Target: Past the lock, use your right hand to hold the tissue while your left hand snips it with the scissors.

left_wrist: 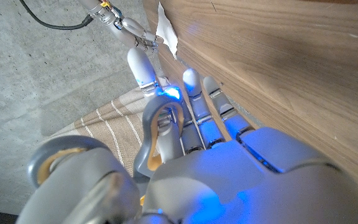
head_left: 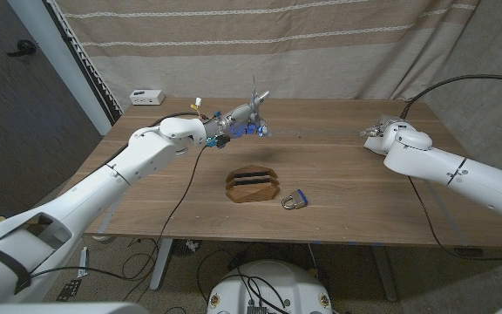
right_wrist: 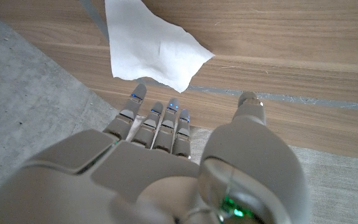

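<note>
My left hand (head_left: pixel 238 125) hovers over the back middle of the table and grips the grey-handled scissors (head_left: pixel 255 101), blades pointing up. The scissors' handle loops (left_wrist: pixel 160 124) sit around its fingers in the left wrist view. A white tissue (right_wrist: pixel 154 46) lies crumpled on the wood at the back right. My right hand (right_wrist: pixel 166 168) is just short of the tissue, fingers stretched out toward it and apart, holding nothing. In the head view the right hand (head_left: pixel 383 133) is beside the tissue (head_left: pixel 369 133). The silver padlock (head_left: pixel 294 201) with a blue body lies near the table's middle front.
A dark wooden slotted block (head_left: pixel 253 184) stands left of the padlock. A small white box (head_left: pixel 147 96) sits at the back left corner. A striped curtain (head_left: pixel 321 44) hangs behind the table. Cables trail from both arms across the wooden table (head_left: pixel 347 192).
</note>
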Robot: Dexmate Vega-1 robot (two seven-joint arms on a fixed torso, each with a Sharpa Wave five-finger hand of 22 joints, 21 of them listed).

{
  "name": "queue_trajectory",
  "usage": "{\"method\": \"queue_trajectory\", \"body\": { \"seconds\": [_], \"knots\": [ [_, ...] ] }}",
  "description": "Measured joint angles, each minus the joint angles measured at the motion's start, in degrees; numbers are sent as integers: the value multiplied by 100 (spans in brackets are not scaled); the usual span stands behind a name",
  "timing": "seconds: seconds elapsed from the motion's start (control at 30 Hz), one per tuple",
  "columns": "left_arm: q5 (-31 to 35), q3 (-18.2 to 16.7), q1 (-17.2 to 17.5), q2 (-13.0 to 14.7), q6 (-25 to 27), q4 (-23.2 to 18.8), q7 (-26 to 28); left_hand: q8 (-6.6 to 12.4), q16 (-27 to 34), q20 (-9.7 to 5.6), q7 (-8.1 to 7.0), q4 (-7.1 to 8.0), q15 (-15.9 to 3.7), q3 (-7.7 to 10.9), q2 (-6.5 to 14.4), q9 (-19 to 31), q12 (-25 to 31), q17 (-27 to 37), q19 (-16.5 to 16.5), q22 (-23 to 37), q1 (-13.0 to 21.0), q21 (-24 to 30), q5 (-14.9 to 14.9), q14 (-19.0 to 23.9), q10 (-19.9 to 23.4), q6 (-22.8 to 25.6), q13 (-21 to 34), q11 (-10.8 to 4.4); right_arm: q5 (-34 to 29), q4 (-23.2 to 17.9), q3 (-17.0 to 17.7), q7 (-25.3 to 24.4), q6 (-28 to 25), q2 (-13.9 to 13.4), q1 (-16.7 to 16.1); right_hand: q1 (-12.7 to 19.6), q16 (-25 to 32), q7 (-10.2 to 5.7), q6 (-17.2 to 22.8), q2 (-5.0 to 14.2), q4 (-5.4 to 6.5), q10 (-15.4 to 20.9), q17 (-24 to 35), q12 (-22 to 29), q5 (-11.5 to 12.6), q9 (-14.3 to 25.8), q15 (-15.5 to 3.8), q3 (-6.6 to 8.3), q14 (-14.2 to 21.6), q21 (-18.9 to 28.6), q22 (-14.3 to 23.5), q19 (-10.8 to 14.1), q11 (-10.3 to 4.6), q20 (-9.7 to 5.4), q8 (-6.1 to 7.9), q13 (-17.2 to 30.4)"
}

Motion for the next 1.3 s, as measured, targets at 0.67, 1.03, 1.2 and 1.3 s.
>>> {"method": "queue_trajectory", "body": {
  "seconds": [0.67,1.03,1.2,1.3],
  "knots": [
    [-11,5,46,36,4,-90,-30,-22,29,-20,-9,-118,0,-24,9,4,5,8,21,1,71,-46,55,0,9,32,0,-9,-136,461,-526,297,-267,125,444,0,-156,-259,-243,0,104,-335,-27,-194,63,1,33,-9,-365,-201,-1,-279,-102,94,-63,-79],
    [-24,5,79,55,9,-135,-19,-44,50,-20,-1,-119,0,-23,9,-1,7,6,21,1,71,-46,79,62,60,62,0,3,-195,617,-695,374,-252,171,541,241,-156,-741,554,89,68,106,-52,-21,176,2,33,26,-364,-303,-2,-301,-541,72,206,-79],
    [-33,5,88,56,9,-142,-14,-44,50,-20,-1,-126,0,-16,16,5,7,8,21,1,110,-46,79,62,60,63,0,3,-248,715,-813,474,-224,199,630,374,-156,-939,808,110,15,285,-54,23,195,-27,22,80,-415,-387,-2,-391,-719,64,254,-78],
    [-41,5,96,56,9,-147,-6,-44,49,-20,-1,-126,0,-16,9,4,8,-18,21,1,117,-46,79,62,60,63,0,3,-290,766,-872,531,-208,220,672,422,-156,-979,848,123,6,326,-54,23,210,-27,22,90,-415,-407,-2,-391,-761,64,254,-78]
  ]
}}
